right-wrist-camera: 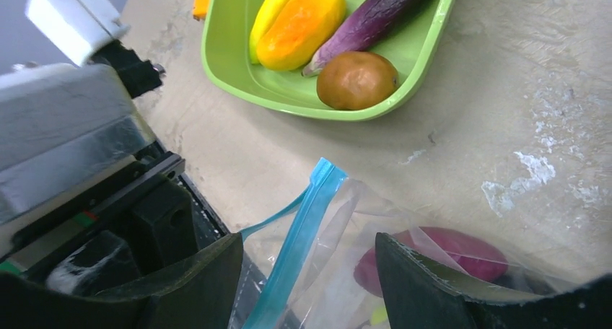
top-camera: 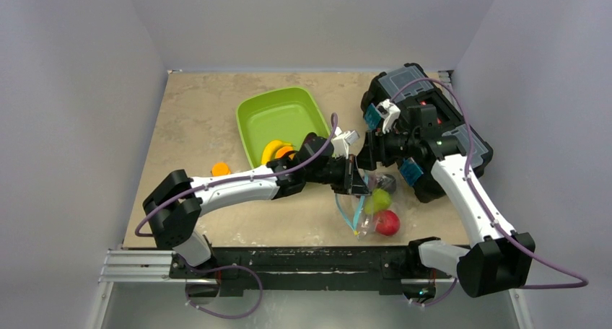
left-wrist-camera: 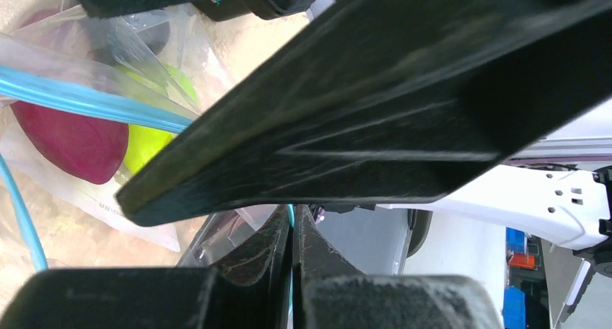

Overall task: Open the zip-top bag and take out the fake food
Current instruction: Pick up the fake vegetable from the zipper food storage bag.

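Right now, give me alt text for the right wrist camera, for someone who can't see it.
The right gripper, open, hovers over the mouth of the zip-top bag, whose blue zip strip runs between its fingers; a maroon piece shows inside. Beyond, a green tray holds a banana, orange piece, eggplant and brown piece.

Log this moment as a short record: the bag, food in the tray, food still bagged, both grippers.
bag: clear crinkly plastic zip-top bag, light blue zip strip, on the table beside the green plastic tray
in tray: yellow banana, orange piece, purple eggplant, round brown piece
still in bag: red apple, green pear, dark piece
left gripper: shut on the bag's zip strip
right gripper: open, at the bag's mouth
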You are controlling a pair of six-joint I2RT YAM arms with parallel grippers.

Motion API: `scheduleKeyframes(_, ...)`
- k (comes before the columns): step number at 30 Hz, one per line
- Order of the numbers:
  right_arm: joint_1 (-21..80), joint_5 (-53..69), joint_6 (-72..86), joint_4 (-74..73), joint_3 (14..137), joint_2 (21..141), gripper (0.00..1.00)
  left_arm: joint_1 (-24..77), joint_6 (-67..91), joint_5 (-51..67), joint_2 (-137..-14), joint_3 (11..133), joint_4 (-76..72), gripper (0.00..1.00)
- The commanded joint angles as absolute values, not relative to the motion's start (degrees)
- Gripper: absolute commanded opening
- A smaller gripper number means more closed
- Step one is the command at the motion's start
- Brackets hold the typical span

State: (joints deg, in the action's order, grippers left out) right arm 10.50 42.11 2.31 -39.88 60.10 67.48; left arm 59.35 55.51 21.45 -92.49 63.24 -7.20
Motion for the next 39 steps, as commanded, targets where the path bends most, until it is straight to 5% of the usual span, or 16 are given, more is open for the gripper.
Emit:
scheduleKeyframes(1, 12.3, 36.3, -1.5, -41.3, 59.6, 66.2, 0.66, 59.9, 54.8, 21.2, -93.0, 66.5, -7.4, 0.00)
scheduleKeyframes(9, 13.7, 29.7, -7.2, -43.5, 60.5, 64.9, 0.53, 60.1, 54.6, 19.6, -93.2, 66.9, -5.9, 0.00)
scheduleKeyframes(17, 13.9, 28.1, -10.0, -44.1, 60.3, 63.7, 0.00, 60.2, 54.7, 18.1, -93.0, 66.6, -4.7, 0.00)
scheduleKeyframes(19, 13.9, 28.2, -10.1, -44.1, 60.2, 63.4, 0.00, 60.2, 54.7, 17.7, -92.4, 66.0, -4.7, 0.08)
scheduleKeyframes(23, 13.9, 30.2, -10.5, -44.7, 60.9, 62.5, 0.00, 60.1, 54.7, 15.7, -89.3, 63.0, -5.7, 0.42)
scheduleKeyframes(27, 13.8, 34.0, -11.7, -46.0, 62.9, 62.3, 0.00, 60.1, 54.9, 13.2, -85.0, 58.5, -7.1, 0.58)
scheduleKeyframes(39, 14.0, 43.9, -11.8, -47.2, 72.4, 66.1, 0.00, 60.1, 55.2, 9.3, -81.4, 60.8, 2.7, 0.54)
